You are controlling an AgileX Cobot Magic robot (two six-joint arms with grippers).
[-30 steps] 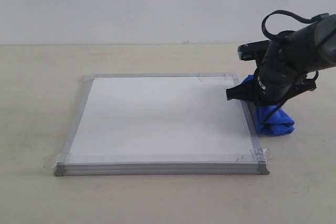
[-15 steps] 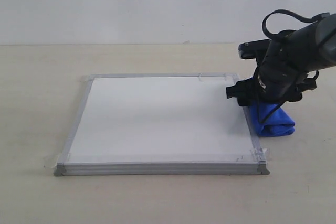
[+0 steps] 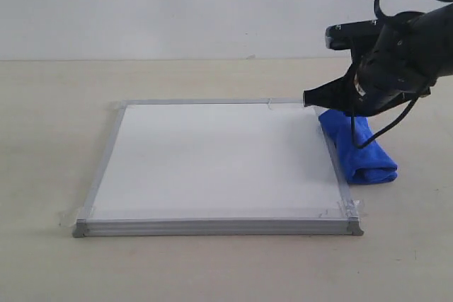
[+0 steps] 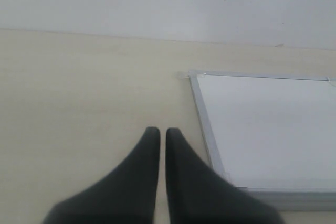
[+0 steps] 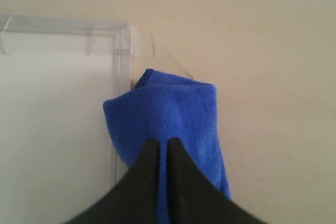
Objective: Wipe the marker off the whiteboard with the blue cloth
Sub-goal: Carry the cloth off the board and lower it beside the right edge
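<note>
Though folded — blue cloth [image 3: 357, 150] along whiteboard [image 3: 212, 160]

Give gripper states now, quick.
Left gripper: jaws shut, empty.
Right gripper: jaws shut, over the blue cloth, not gripping it.

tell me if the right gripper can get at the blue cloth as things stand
Probably yes. The right gripper hangs above the blue cloth, which lies uncovered beside the whiteboard, with nothing between them. Its jaws are shut, so they would need opening first.
</note>
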